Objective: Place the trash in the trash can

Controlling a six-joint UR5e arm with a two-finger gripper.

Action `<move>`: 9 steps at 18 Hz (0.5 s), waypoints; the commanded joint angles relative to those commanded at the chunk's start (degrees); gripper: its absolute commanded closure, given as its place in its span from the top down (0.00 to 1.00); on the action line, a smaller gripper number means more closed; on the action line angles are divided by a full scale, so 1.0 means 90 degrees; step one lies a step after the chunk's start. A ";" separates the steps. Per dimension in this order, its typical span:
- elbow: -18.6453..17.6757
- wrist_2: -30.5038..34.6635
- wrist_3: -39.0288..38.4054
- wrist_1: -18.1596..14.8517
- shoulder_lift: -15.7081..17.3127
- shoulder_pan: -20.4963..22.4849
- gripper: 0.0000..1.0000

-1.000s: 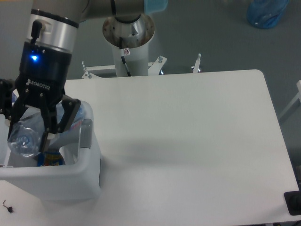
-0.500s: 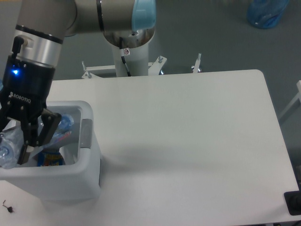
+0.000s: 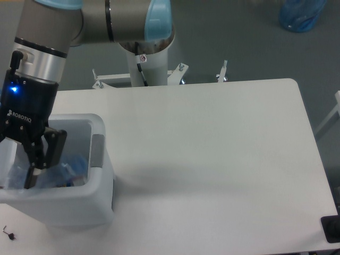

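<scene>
The trash can is a white boxy bin with a grey latch tab on its rim, standing at the table's left edge. My gripper reaches down into its opening, and its dark fingers stand apart. A crushed clear bottle lies low inside the bin, below and beside the fingers, with its blue cap toward the latch side. It looks free of the fingers. The left finger is partly cut off by the frame edge. I cannot make out a crumpled wrapper.
The arm's white base column stands behind the table's back edge. A blue bag lies on the floor at the top right. A black object sits at the table's bottom right corner.
The gripper carried the bottle leftward and down into the bin. The bottle has since dropped lower inside the bin, its blue cap sinking away from the fingers.
</scene>
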 joint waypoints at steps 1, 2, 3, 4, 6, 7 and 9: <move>0.0000 0.0010 0.0000 0.0000 0.0000 0.0058 1.00; -0.0019 0.0039 -0.0010 0.0000 0.0000 0.0156 1.00; -0.0029 0.0049 -0.0019 0.0000 0.0010 0.0321 1.00; -0.0029 0.0049 -0.0020 0.0000 0.0020 0.0506 1.00; -0.0029 0.0049 0.0000 -0.0020 0.0078 0.0926 1.00; -0.0039 0.0058 0.0029 -0.0039 0.0117 0.1141 1.00; -0.0126 0.0059 0.0088 -0.0059 0.0137 0.1454 1.00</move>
